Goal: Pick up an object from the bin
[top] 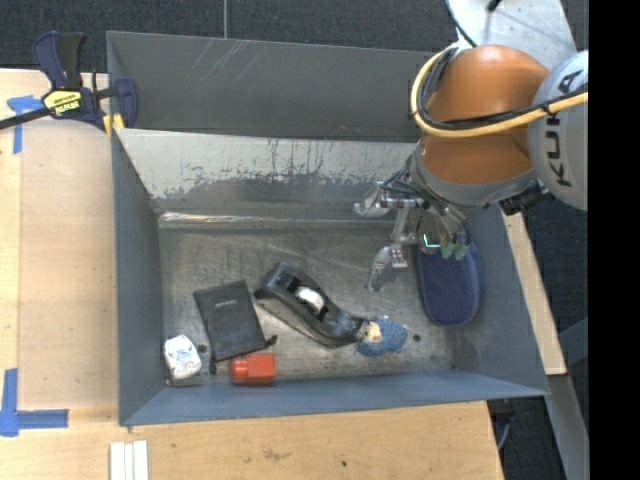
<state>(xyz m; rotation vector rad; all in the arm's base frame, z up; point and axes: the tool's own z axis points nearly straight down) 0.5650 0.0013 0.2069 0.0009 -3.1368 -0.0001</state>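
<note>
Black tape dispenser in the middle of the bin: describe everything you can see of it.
The black tape dispenser looks like glossy plastic, long and curved, with a whitish tape roll in its rounded upper-left end. It lies on the bin floor near the middle, running diagonally from upper left to lower right. Its narrow lower-right end meets a small blue-and-white thing; a flat black pouch lies close on its left, contact unclear.

Lying in the bin [300, 88], left to right: packet [182, 356], pouch [232, 320] behind a block [252, 369], tape dispenser [300, 303], toy [380, 336], oval pad [450, 286].
</note>
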